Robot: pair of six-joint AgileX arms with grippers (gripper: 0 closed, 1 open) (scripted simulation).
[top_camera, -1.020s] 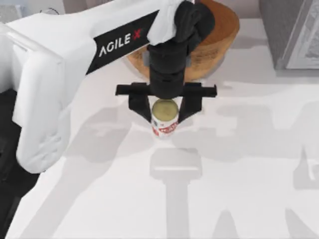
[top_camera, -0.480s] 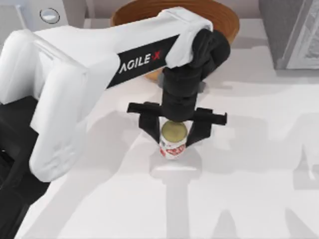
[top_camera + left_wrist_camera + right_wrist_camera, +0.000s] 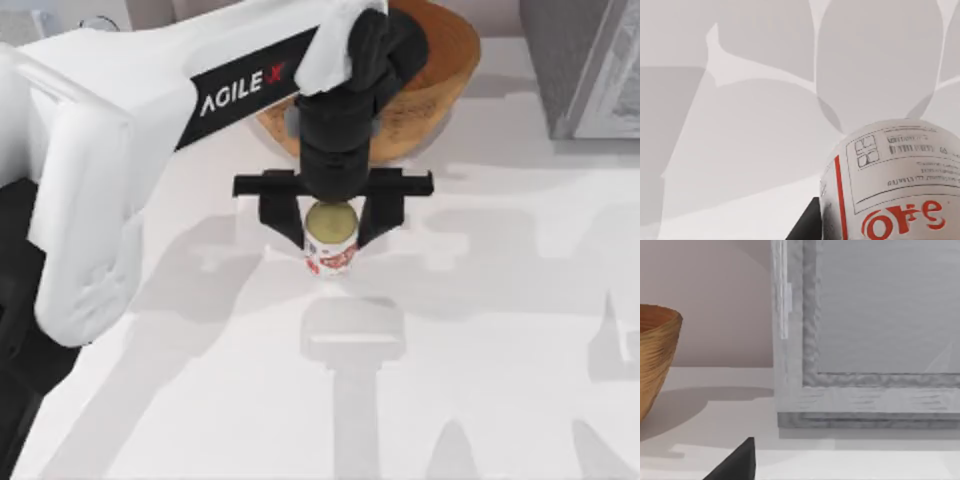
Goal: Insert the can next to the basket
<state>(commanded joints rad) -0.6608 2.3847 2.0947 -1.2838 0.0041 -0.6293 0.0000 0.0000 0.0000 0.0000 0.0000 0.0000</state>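
The left arm [image 3: 150,150] reaches in from the left and covers much of the basket [image 3: 440,70], so only the right part of its rim and wall shows from above; what lies inside it cannot be seen. The wrist also hides the top of the left gripper [image 3: 332,232]. Its two black fingers [image 3: 283,215] stand either side of the can [image 3: 332,238], close against it, and the can sits upright between them, gold end up, red markings on its side. Whether the can rests on the table [image 3: 480,380] or hangs just above it is hard to tell.

The can is on the near side of the basket, just beside it, near the table's middle.

In the left wrist view the can [image 3: 895,185] is cut off by the frame's edge, its red lettering only partly readable.

The right wrist view shows the basket's ridged wall [image 3: 655,355], a grey framed panel [image 3: 865,340] to its right, and a dark fingertip [image 3: 737,462] at the edge; the right gripper's opening cannot be told.
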